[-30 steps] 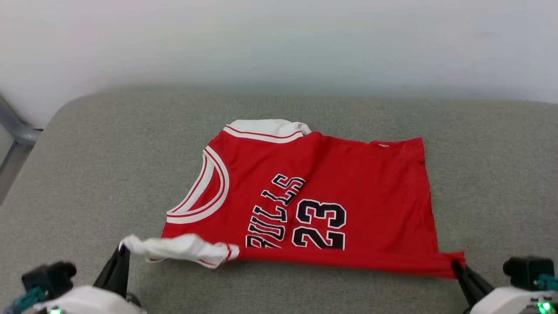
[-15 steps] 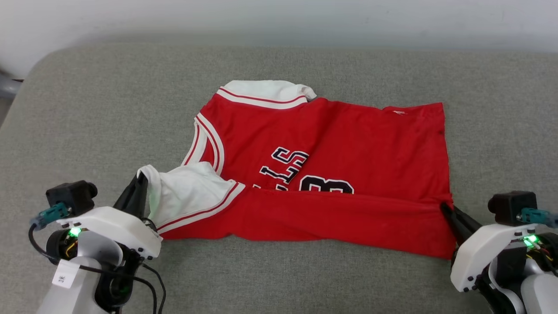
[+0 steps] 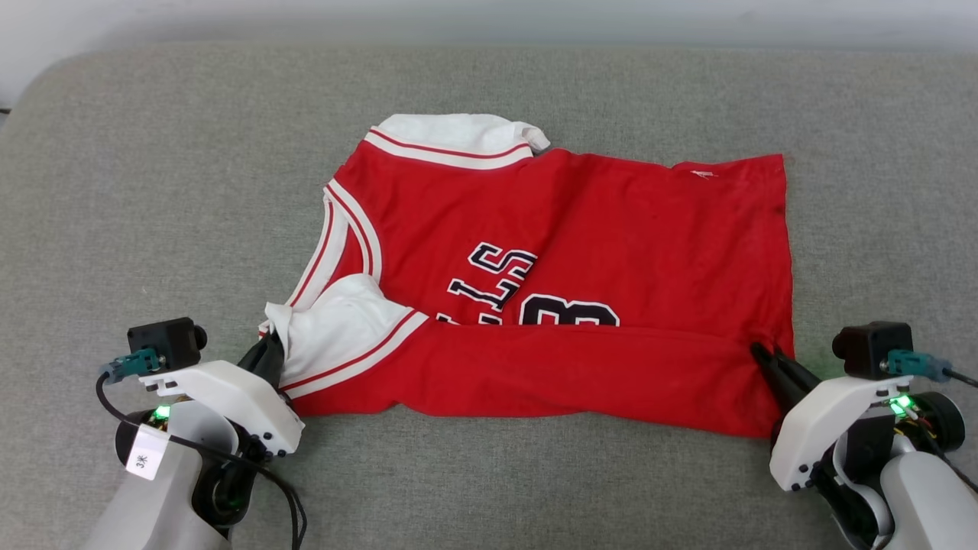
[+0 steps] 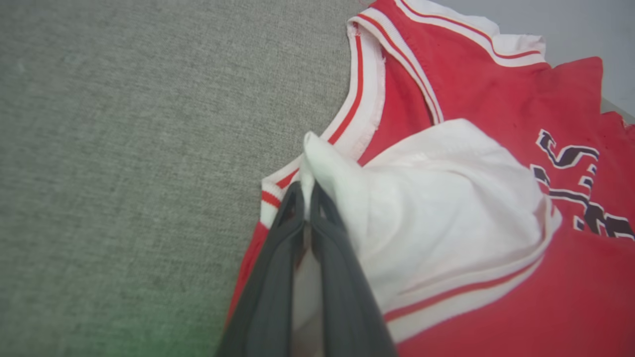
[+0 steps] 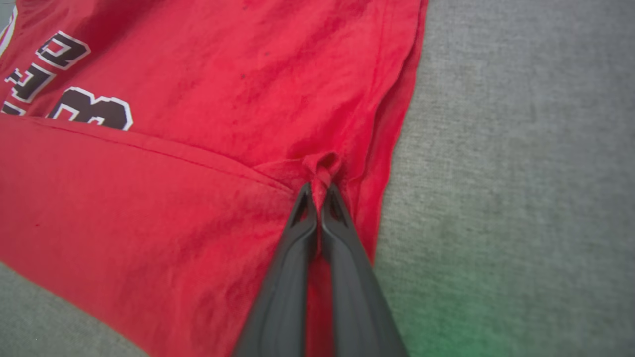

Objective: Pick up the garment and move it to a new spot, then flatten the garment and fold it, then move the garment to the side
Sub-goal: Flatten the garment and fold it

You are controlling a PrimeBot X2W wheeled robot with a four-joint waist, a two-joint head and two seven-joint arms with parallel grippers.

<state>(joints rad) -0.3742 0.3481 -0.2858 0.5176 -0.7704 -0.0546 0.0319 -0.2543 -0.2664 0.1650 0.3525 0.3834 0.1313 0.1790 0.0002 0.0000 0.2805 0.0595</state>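
The garment (image 3: 611,244) is a red jersey with black lettering, lying on its side on the grey cushion. Its near long edge is folded up over the lettering, hiding the lower half of the number. My left gripper (image 3: 269,353) is shut on the white sleeve (image 4: 446,198) at the jersey's left end, and the left wrist view has that gripper (image 4: 308,191) pinching the sleeve's tip. My right gripper (image 3: 760,353) is shut on the red hem corner at the right end; in the right wrist view the same gripper (image 5: 320,191) holds a small bunch of red cloth (image 5: 322,166).
The grey cushion (image 3: 153,191) spreads wide on every side of the jersey. A pale wall runs along its far edge. A second white sleeve (image 3: 451,126) pokes out at the jersey's far left corner.
Both grippers carried the jersey's near edge away from me and over the lettering, making a fold. The head camera tilted down, so the whole picture shifted.
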